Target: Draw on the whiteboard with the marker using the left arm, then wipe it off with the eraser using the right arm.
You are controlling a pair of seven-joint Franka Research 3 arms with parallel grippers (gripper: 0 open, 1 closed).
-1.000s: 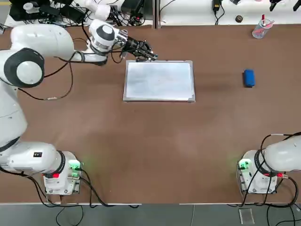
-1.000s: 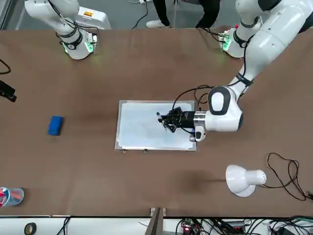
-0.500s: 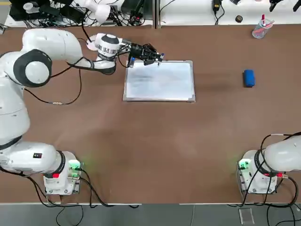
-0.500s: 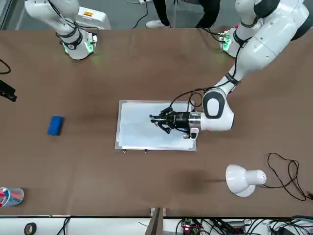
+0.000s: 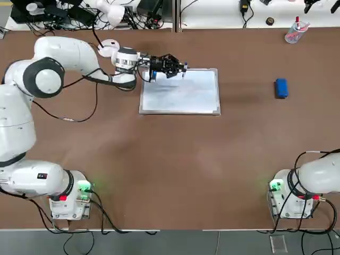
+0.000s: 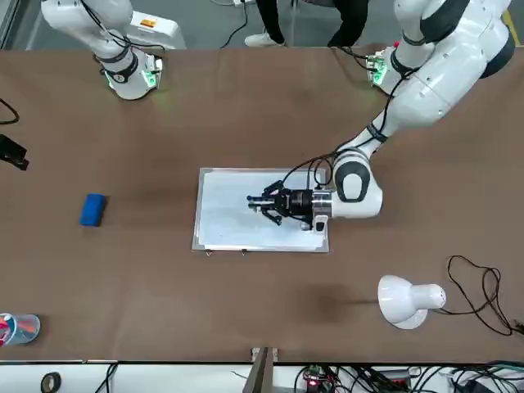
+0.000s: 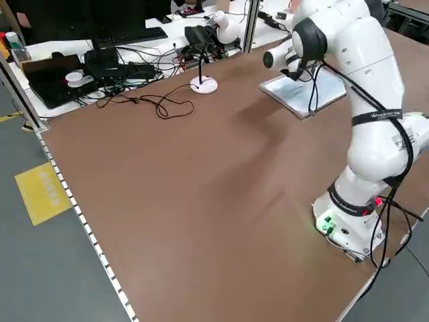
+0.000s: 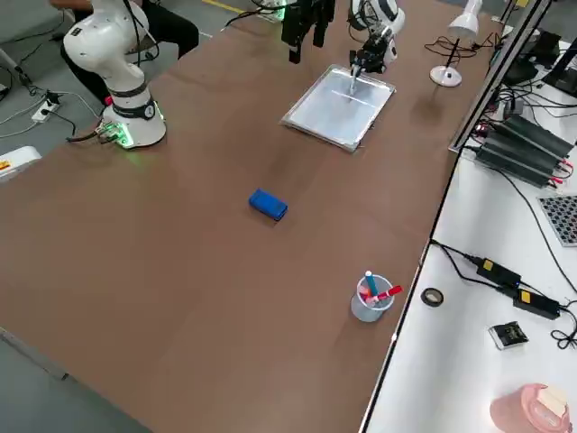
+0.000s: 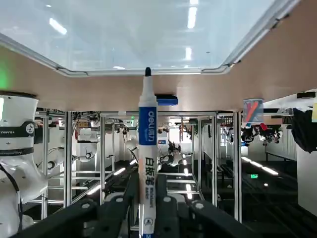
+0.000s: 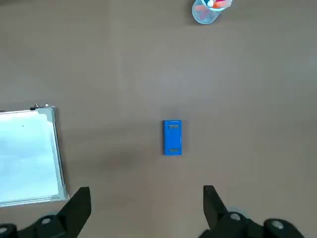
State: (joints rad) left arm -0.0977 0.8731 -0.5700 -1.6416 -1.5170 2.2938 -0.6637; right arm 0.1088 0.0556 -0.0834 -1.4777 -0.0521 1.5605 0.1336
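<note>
The whiteboard [image 5: 180, 91] lies flat at the far middle of the table. My left gripper [image 5: 171, 66] reaches over its far left corner, low and nearly level, shut on the marker [image 9: 147, 148]. In the left wrist view the marker's dark tip [image 9: 147, 72] points at the board's silver frame [image 9: 148, 71]; contact cannot be told. The blue eraser [image 5: 281, 87] lies far to the right on the table, also visible as the eraser [image 10: 172, 137] from the right wrist. My right gripper [image 10: 143, 203] hangs open high above the table, nothing between its fingers.
A clear cup [image 5: 293, 33] with markers stands at the far right corner. A white desk lamp [image 6: 405, 300] stands beyond the board on the left arm's side, its cable [image 6: 479, 295] trailing on the table. People's legs [image 6: 311, 20] show behind the arms' bases.
The left gripper has slid rightward along the board's far edge, farther over its corner, with the marker still held. The right arm, board and eraser have stayed put.
</note>
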